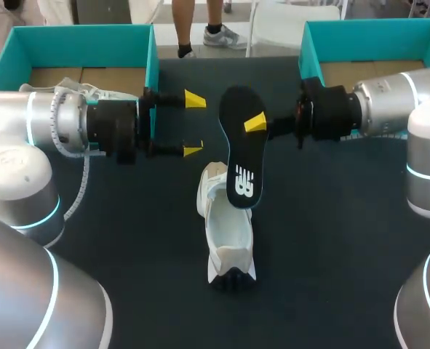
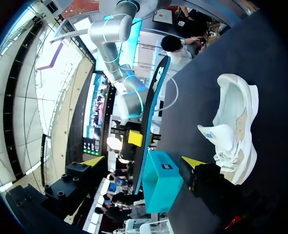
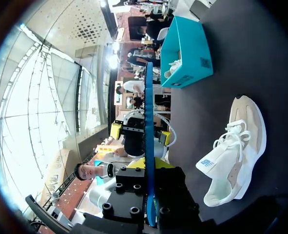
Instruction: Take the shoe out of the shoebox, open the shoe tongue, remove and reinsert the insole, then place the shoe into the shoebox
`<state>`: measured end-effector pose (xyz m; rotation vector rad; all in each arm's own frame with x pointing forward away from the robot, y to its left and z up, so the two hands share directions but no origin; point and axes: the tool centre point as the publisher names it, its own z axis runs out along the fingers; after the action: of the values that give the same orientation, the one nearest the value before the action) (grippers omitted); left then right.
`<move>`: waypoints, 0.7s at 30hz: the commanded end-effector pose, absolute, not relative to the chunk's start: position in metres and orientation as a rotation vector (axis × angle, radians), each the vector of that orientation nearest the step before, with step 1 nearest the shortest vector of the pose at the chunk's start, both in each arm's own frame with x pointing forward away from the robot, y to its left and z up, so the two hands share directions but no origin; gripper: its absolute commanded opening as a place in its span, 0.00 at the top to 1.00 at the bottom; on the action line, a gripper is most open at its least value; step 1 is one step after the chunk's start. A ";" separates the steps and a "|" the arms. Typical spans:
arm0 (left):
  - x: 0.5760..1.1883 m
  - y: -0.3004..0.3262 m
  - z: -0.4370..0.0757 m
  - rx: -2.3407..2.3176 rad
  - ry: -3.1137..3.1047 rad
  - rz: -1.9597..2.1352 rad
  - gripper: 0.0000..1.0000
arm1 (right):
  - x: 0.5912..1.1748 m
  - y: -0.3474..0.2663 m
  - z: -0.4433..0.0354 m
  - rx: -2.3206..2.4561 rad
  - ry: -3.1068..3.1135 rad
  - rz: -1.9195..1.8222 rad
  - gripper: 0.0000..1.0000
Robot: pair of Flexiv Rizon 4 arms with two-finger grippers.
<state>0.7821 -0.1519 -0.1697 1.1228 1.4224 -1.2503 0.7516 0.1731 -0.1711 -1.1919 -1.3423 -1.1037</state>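
Note:
A black insole (image 1: pixel 241 149) with a white logo hangs upright above the table, and my right gripper (image 1: pixel 257 123) is shut on its upper part. In the right wrist view the insole (image 3: pixel 148 112) shows edge-on, blue-rimmed, clamped in my right gripper (image 3: pixel 149 165). Under its lower end a white and beige shoe (image 1: pixel 226 233) lies on the dark table, also visible as the shoe (image 2: pixel 234 124) and the shoe (image 3: pixel 236 151). My left gripper (image 1: pixel 193 125) stands open just left of the insole, nothing between its fingers. From the left wrist, the left gripper (image 2: pixel 144 162) faces the insole (image 2: pixel 151 112).
A teal shoebox (image 1: pixel 153 54) stands at the back left behind my left arm, with another white shoe (image 3: pixel 175 66) inside it. A second teal shoebox (image 1: pixel 305 47) sits at the back right behind my right arm.

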 end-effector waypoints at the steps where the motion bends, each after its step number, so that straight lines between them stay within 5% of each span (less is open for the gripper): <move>1: 0.794 -0.162 -0.177 1.089 1.376 -1.266 0.00 | 0.755 0.185 -0.180 -1.168 -1.332 -1.105 1.00; 11: 0.799 -0.184 -0.177 1.130 1.317 -1.199 0.00 | 0.752 0.210 -0.188 -1.146 -1.287 -1.130 1.00; 15: 0.799 -0.189 -0.182 1.127 1.287 -1.174 0.08 | 0.751 0.211 -0.189 -1.161 -1.270 -1.150 1.00; 18: 0.799 -0.190 -0.187 1.142 1.265 -1.158 0.23 | 0.750 0.210 -0.189 -1.171 -1.258 -1.168 1.00; 20: 0.801 -0.191 -0.189 1.142 1.265 -1.157 0.53 | 0.751 0.209 -0.189 -1.172 -1.255 -1.172 1.00; 21: 0.801 -0.192 -0.190 1.143 1.265 -1.155 0.54 | 0.751 0.209 -0.188 -1.173 -1.254 -1.172 1.00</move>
<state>0.7983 -0.1876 -0.1865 1.1457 1.2717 -1.1541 0.7548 0.2089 -0.1884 -1.1651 -1.2580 -1.1652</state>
